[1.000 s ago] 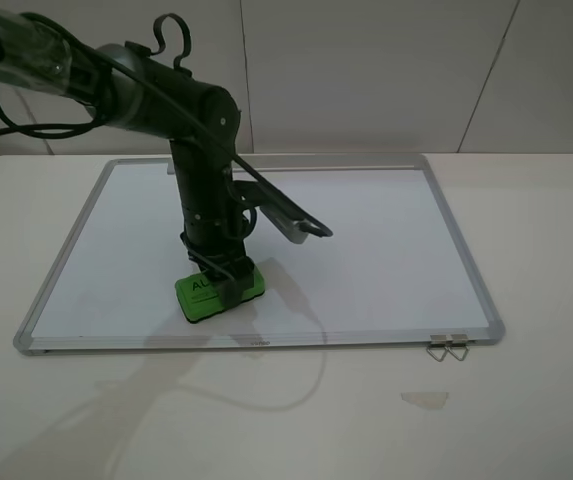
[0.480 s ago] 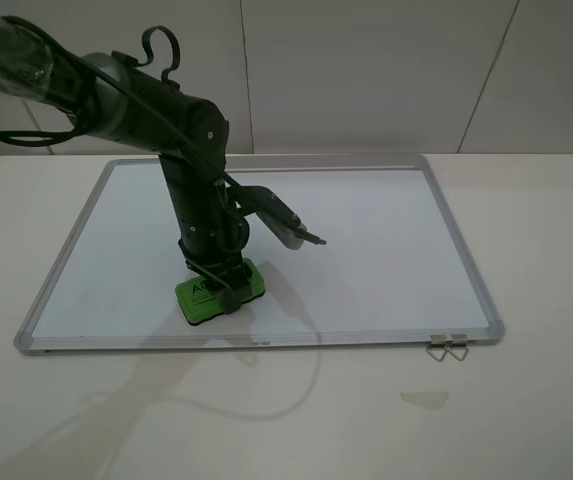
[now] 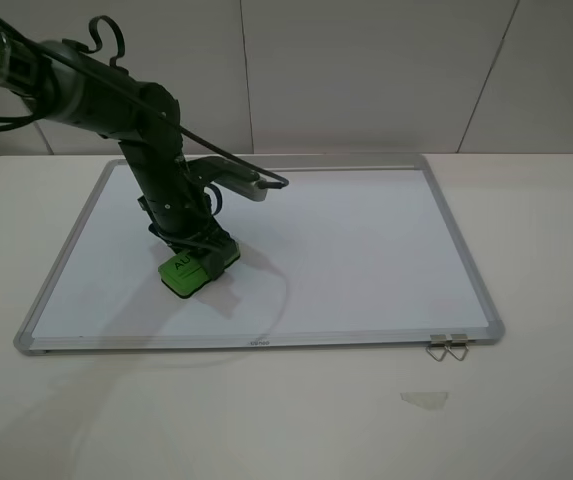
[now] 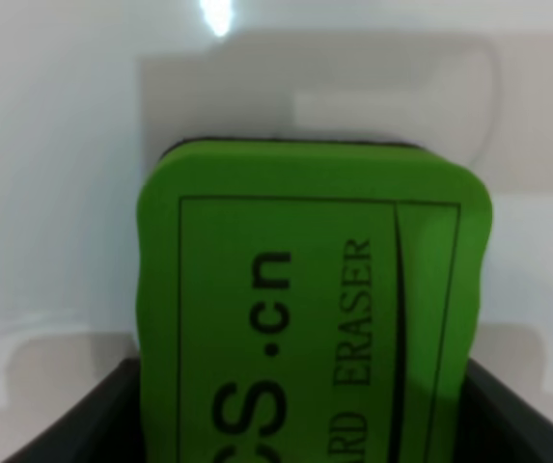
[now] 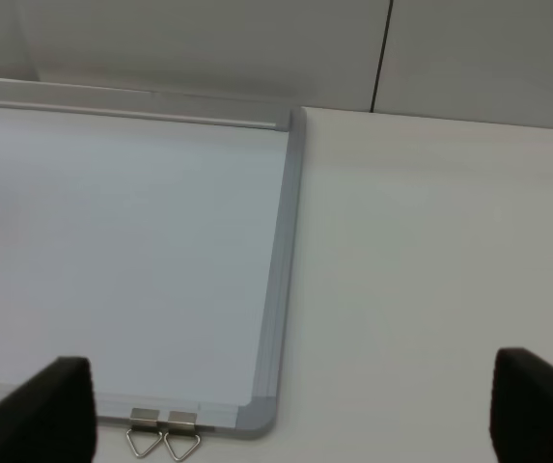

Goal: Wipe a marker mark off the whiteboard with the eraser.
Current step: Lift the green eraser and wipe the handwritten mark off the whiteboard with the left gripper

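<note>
Left claw (image 3: 201, 258) is clamped on the green eraser (image 3: 188, 273), jaws only as wide as the block, one on each side; the arm comes down from the upper left of the high view and presses the eraser flat on the whiteboard (image 3: 366, 250), in its left part, nearer the front edge than the back. Up close on the left wrist cam the eraser (image 4: 310, 309) fills most of the shot; you can read ".cn" and "ERASER" in black, rest of the lettering is cut off by the frame; the dark fingers (image 4: 83, 429) only peek in at the corners, hugging both sides of the block. From the high cam the claw covers half the label, just "AU" shows. Marker mark: can't make it out in any view; can't tell if it's under the eraser.

Moving right, the board is plain white out to its silver frame; two binder clips (image 3: 448, 348) are on the front right corner, and a translucent scrap (image 3: 424, 399) lies on the table (image 3: 536, 400) just in front.

Right claw (image 5: 290, 415) shows only on its own wrist cam; spread wide, gripping nothing, held back from the board, looking toward its right front corner (image 5: 257, 410) and the clips (image 5: 163, 441); only the finger tips (image 5: 44, 405) are in frame, blurry.
</note>
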You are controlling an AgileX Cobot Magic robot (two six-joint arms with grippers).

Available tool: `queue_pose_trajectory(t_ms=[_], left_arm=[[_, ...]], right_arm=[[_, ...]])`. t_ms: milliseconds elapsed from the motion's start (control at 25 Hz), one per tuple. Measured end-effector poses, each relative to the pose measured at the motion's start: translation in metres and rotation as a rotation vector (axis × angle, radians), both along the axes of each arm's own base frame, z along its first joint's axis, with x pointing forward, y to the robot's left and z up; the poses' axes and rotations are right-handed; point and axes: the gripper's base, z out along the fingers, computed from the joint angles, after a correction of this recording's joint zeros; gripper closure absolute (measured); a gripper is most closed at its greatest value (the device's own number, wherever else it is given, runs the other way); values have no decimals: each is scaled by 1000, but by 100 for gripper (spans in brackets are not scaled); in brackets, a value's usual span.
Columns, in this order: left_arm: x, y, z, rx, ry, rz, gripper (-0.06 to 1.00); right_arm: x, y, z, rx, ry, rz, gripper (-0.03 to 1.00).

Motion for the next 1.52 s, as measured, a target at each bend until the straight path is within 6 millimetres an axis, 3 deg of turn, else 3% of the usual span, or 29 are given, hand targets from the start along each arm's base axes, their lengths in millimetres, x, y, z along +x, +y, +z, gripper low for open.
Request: queue_pose_trajectory(t_ms=[200, 520, 920, 1080, 1320, 1520], left_arm=[[8, 17, 0, 11, -7, 64, 35], [4, 8, 0, 20, -8, 28, 35], [-40, -60, 0, 28, 20, -237, 35], [-48, -71, 0, 18, 29, -261, 35], [-38, -59, 0, -10, 39, -188, 35], [-12, -24, 0, -25, 13, -45, 35]], right_arm=[[0, 0, 0, 0, 0, 0, 15], [0, 0, 0, 0, 0, 0, 15], [0, 0, 0, 0, 0, 0, 15], [0, 0, 0, 0, 0, 0, 15], [0, 0, 0, 0, 0, 0, 15], [0, 0, 0, 0, 0, 0, 15]])
